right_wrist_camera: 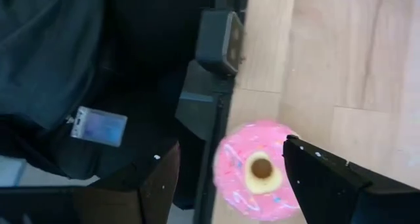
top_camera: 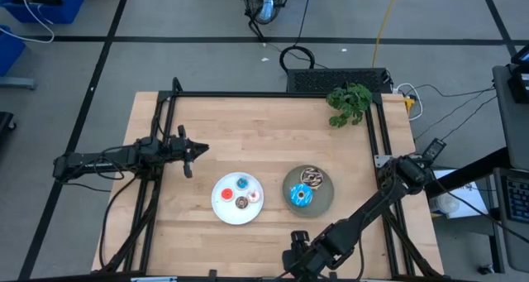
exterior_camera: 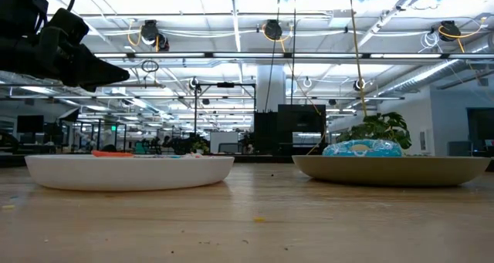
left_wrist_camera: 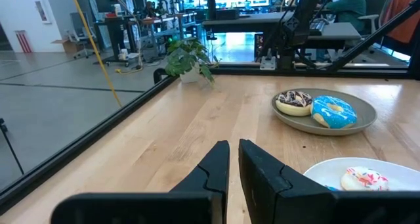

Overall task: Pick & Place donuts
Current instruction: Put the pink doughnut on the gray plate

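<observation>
One pink-iced donut [right_wrist_camera: 254, 171], lying below your right gripper [right_wrist_camera: 275, 175] jaws at the table's [top_camera: 264, 141] near edge: carry it level to the grey plate [top_camera: 324, 201]. Left gripper [left_wrist_camera: 233, 159]: jaws closed, empty.

High cam looking straight down; low cam sitting at tabletop level; both, plus left wrist cam, sharing white plate [top_camera: 225, 209] and grey plate [top_camera: 324, 201].

A white plate [top_camera: 223, 206] carries red, blue, brown and pale tiny donuts [top_camera: 241, 193]. At its 3 o'clock, a grey plate [top_camera: 326, 201] bears blue-iced [top_camera: 299, 197] and chocolate sprinkled [top_camera: 312, 176] donuts. The pink donut [right_wrist_camera: 256, 172] has speckled icing.
</observation>
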`<state>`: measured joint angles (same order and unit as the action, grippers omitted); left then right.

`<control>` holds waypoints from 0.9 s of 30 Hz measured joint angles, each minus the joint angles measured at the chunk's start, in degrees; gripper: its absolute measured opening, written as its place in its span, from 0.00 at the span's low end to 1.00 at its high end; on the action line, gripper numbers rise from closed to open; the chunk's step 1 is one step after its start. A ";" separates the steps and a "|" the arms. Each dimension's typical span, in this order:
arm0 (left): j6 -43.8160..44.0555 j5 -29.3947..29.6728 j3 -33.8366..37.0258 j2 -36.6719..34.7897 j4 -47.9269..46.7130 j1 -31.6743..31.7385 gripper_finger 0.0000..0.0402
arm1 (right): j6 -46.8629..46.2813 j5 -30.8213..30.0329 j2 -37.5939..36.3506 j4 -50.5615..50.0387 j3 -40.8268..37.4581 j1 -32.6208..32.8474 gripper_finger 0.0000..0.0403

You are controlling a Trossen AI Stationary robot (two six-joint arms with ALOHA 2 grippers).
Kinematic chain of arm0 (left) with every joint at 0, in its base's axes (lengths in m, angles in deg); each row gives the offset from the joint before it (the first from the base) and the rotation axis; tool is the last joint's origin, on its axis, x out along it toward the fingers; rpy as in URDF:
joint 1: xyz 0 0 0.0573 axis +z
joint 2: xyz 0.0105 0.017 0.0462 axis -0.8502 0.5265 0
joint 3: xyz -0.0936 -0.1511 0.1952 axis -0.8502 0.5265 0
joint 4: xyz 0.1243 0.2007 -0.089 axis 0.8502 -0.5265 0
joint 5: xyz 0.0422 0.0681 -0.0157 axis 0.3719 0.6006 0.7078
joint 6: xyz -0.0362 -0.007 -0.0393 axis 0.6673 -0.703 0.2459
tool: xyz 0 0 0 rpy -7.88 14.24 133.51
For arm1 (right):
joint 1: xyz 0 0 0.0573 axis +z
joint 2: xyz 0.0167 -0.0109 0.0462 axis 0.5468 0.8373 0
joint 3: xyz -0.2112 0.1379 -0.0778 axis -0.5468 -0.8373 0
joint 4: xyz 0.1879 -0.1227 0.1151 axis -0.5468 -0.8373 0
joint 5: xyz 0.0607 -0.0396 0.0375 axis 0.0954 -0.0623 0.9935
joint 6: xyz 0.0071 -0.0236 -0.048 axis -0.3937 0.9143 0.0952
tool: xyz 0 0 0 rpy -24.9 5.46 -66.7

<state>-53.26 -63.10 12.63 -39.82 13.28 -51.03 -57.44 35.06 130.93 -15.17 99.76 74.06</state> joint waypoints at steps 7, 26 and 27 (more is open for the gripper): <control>-0.21 0.00 0.00 0.02 0.20 0.00 0.10 | 0.82 -0.07 0.00 0.15 -0.02 -0.07 0.62; -1.43 0.02 0.00 0.02 0.26 0.01 0.10 | 6.42 -4.85 0.00 0.78 -8.63 -0.79 0.62; -1.42 0.02 0.00 0.00 0.26 0.00 0.10 | 6.37 -4.80 -0.01 2.37 -9.53 -0.79 0.62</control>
<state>-54.68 -63.08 12.63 -39.83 13.55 -51.03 -51.07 30.26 130.92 -12.80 90.23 73.26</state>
